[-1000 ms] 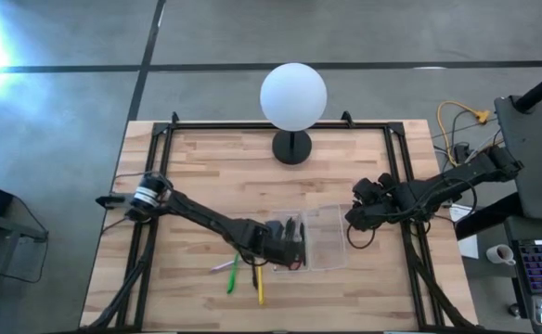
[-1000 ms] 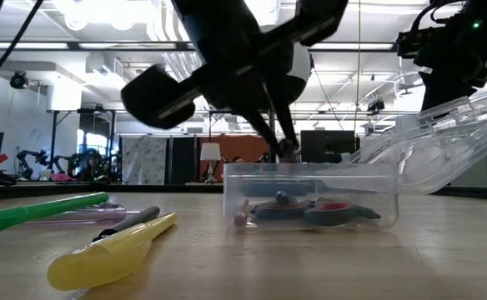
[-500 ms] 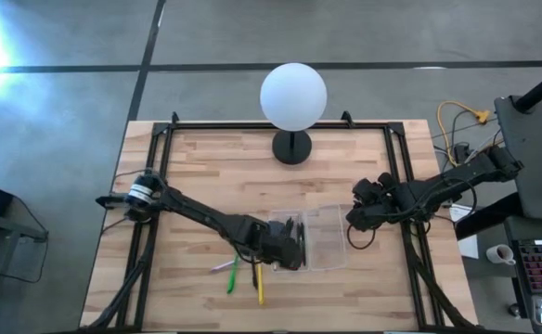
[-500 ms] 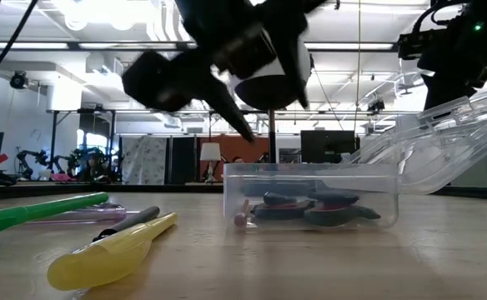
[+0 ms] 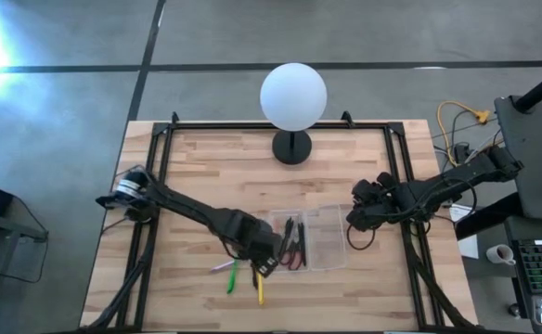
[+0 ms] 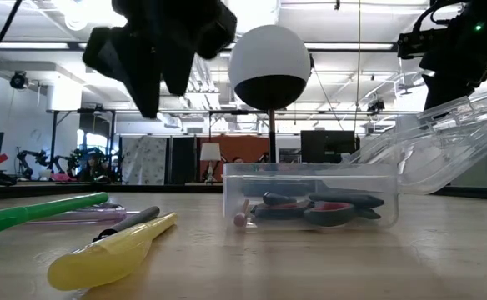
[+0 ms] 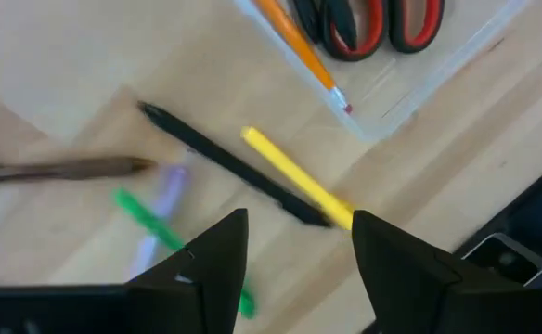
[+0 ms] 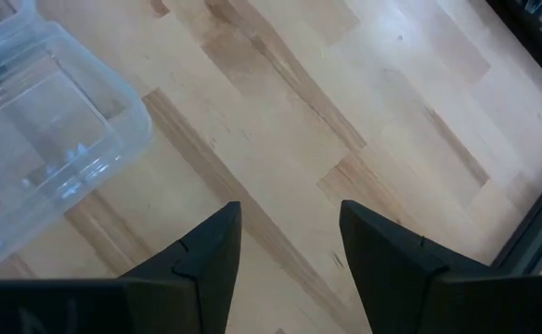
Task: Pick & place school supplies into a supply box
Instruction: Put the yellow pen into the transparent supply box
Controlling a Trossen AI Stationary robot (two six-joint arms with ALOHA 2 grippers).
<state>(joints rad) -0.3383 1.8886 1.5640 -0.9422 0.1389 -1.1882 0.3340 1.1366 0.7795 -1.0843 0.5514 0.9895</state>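
The supply box (image 5: 319,243) is a clear case lying open at the table's middle, its lid (image 6: 444,133) tilted back. Inside lie red-handled scissors (image 7: 373,19) and an orange pencil (image 7: 299,46). Left of the box, a yellow pen (image 7: 294,176), a black pen (image 7: 220,160), a green pen (image 7: 155,227), a pale pen (image 7: 167,190) and a brown pencil (image 7: 58,169) lie flat on the wood. My left gripper (image 5: 264,262) hovers open above these, beside the box's left end. My right gripper (image 5: 353,218) stands open by the box's right end, holding nothing.
A white globe lamp (image 5: 293,97) on a black stand (image 5: 292,147) stands at the table's far middle. A black metal frame (image 5: 155,167) runs along the table's left, right and far edges. Bare wood shows at the far left and near right.
My left gripper has opened, risen out of the supply box and gone toward the table's left and near edges, so it now hangs over the loose pens. The scissors stay lying in the box. My right arm has kept still.
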